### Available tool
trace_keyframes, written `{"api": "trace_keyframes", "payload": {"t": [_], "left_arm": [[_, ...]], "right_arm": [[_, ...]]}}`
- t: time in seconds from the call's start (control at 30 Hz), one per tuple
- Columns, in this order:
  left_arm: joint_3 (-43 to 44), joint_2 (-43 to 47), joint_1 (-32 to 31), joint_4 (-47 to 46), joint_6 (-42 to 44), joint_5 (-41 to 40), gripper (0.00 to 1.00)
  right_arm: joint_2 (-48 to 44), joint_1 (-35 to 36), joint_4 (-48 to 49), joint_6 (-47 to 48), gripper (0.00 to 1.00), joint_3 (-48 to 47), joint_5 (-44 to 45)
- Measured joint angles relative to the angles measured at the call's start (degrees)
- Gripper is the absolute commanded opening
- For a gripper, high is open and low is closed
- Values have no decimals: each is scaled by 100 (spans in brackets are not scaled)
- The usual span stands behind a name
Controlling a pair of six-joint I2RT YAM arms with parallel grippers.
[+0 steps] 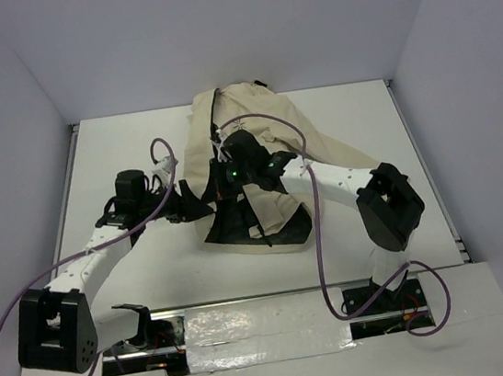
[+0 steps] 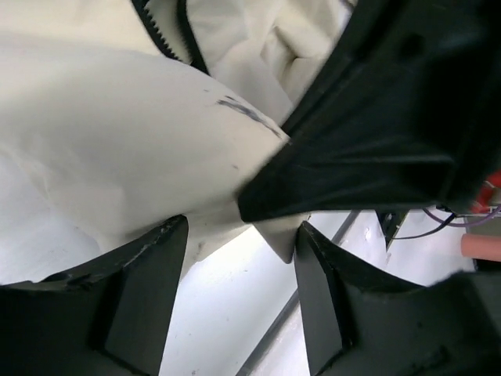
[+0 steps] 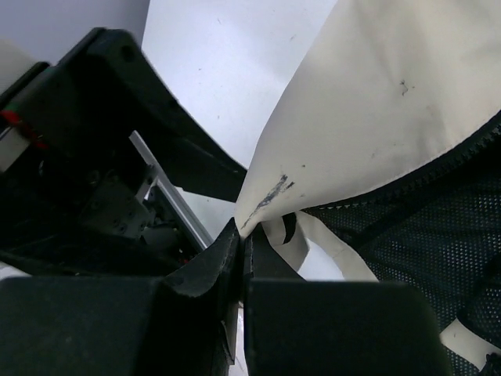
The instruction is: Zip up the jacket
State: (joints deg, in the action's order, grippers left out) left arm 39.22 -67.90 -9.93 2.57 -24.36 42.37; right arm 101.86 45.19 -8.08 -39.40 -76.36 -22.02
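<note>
Hem corner pinched, zipper not yet joined

The jacket (image 1: 261, 122) lies open at the centre of the table (image 1: 117, 150) in the overhead view, with its dark mesh lining (image 3: 407, 235) showing at lower right of the right wrist view. The right pincer (image 3: 243, 235) is clenched on a cream corner of the hem. The left pincer (image 2: 241, 235) is released, its fingers (image 2: 149, 290) spread just beneath the same fabric (touching or not, I cannot tell). This looks like the set-up step. Next, the zipper teeth (image 2: 160, 27) on the two front edges must be brought together at the bottom, which likely needs the left pincer to take the other edge.
</note>
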Motion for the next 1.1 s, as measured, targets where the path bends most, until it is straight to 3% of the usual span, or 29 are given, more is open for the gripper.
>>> {"api": "trace_keyframes", "payload": {"t": [0.03,0.07,0.23,0.27,0.3,0.33,0.47,0.53,0.8,0.97,1.1], "left_arm": [[0,-98,0,-2,-4,-2,65],[-2,-153,0,-9,-13,-4,55],[-4,-155,-24,-216,-142,87,30],[-7,-155,-31,-251,-166,103,7],[-26,-155,-31,-269,-188,63,0],[-63,-155,-20,-306,-208,85,0],[-103,-131,-17,-295,-120,85,0],[-140,-83,2,-208,-28,90,0],[-763,669,72,-452,162,173,0],[-1189,728,190,-791,-111,345,0],[-1589,769,358,-1095,-490,507,0]], "right_arm": [[-2,26,-11,7,0,0,35],[-2,50,-28,20,0,0,63],[-2,98,-11,50,0,-4,205],[-2,98,-11,50,0,-4,219],[-2,98,-13,59,0,-13,223],[-4,96,-2,87,0,-20,258],[7,87,-24,162,53,-24,225],[4,15,26,179,62,-7,140],[-704,-588,1054,-326,65,1150,-833],[-734,-407,2116,-988,67,1729,-1447],[-678,-214,2350,-1360,67,1993,-1646]]}}
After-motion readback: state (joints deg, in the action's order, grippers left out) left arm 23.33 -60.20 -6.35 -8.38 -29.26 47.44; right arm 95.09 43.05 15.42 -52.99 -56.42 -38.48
